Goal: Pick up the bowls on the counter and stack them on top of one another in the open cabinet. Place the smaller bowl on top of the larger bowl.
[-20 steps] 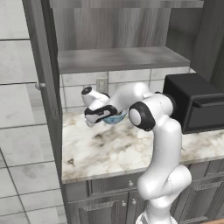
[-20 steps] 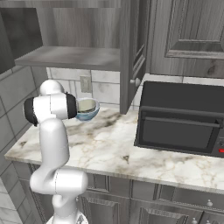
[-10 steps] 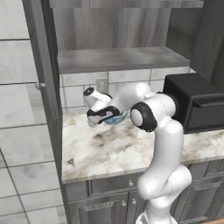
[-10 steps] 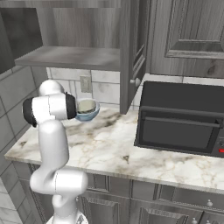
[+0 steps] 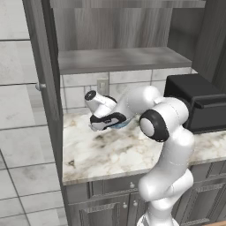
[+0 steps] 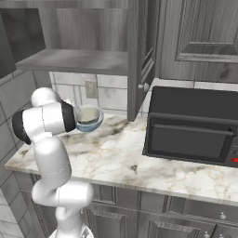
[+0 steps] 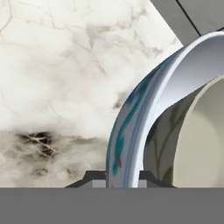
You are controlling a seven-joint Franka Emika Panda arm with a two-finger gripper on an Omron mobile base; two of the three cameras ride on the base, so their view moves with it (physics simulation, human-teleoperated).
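**Inspector A:** Item 1, the larger bowl (image 7: 131,113). Location?

**Inspector B:** Over the counter (image 6: 116,144), near the back wall, below the open cabinet (image 5: 119,59). The smaller bowl (image 7: 201,140) appears to sit inside it already; its grey-beige wall rises within the blue-patterned rim.

**A:** State of the gripper (image 7: 124,177)?

**B:** Pinching. In the hand view its 2 dark tips stand tight against either side of the larger bowl's rim, with no gap visible on either side.

**A:** What has changed over the last second?

**B:** Both the arm and the bowls have moved in the 2 base views. The arm has drawn back towards its base, and the bowls have moved with the gripper. My judgement is that the rim was gripped earlier and the bowls are already being carried.

**A:** Consequence for the task?

**B:** If the nesting is as it appears, 1 lift to the cabinet shelf could deliver both bowls correctly stacked. The risk is that a single-point rim grip lets the bowl tilt under the load, and the shelf's front edge is directly overhead.

**A:** Brands, labels, writing?

**B:** None legible. The black microwave (image 6: 193,128) carries a small red mark at its right edge, too small to read. The bowl's pattern is decoration, not text.
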